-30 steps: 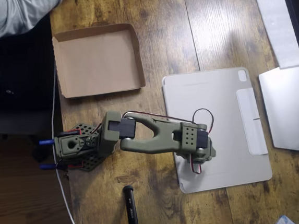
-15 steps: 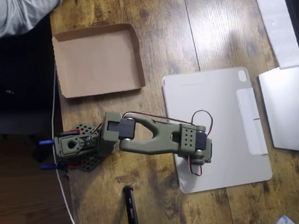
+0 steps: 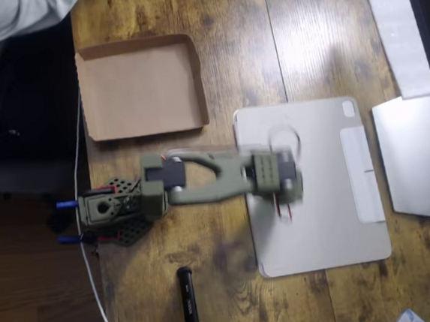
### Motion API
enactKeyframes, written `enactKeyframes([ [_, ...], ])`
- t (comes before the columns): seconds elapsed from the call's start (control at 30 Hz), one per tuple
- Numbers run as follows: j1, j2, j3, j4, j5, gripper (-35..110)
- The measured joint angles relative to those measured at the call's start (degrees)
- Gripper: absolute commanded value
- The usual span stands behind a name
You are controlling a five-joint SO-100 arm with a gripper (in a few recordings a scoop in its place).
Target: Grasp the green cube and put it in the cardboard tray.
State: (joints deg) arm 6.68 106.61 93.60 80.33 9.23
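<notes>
Here, in the overhead view, the olive-green jointed robot arm is stretching from its base at the left-centre of the frame toward the right, its outline smeared by motion blur. The wrist block with the gripper is hanging over the upper-left part of the flat grey rectangular tablet cover, which is lying on the brown wooden plank table in the right half of the frame. The fingers are tucked beneath the wrist block and blurred, so I cannot tell whether they are standing wide, narrow, or closing on anything. The small lime-green cube is not making itself out anywhere on the table or the cover; its place cannot be told from this picture.

The shallow brown cardboard tray with low folded-up walls is sitting in the upper left of the frame, well apart from the gripper, and its flat bottom is showing bare. A white cable is running down the table's left edge past the base. A black cylindrical object is lying at the bottom centre. A person's grey sleeve is reaching into the top-left corner.
</notes>
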Motion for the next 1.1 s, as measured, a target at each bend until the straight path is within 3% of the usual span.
enactKeyframes([
  [0.33, -36.21, 11.69, 0.09, 13.89, 8.7, 8],
  [0.67, -71.46, 13.45, 10.37, 5.01, 16.61, 10],
  [1.1, -70.58, 16.96, 24.87, -5.54, 16.88, 11],
])
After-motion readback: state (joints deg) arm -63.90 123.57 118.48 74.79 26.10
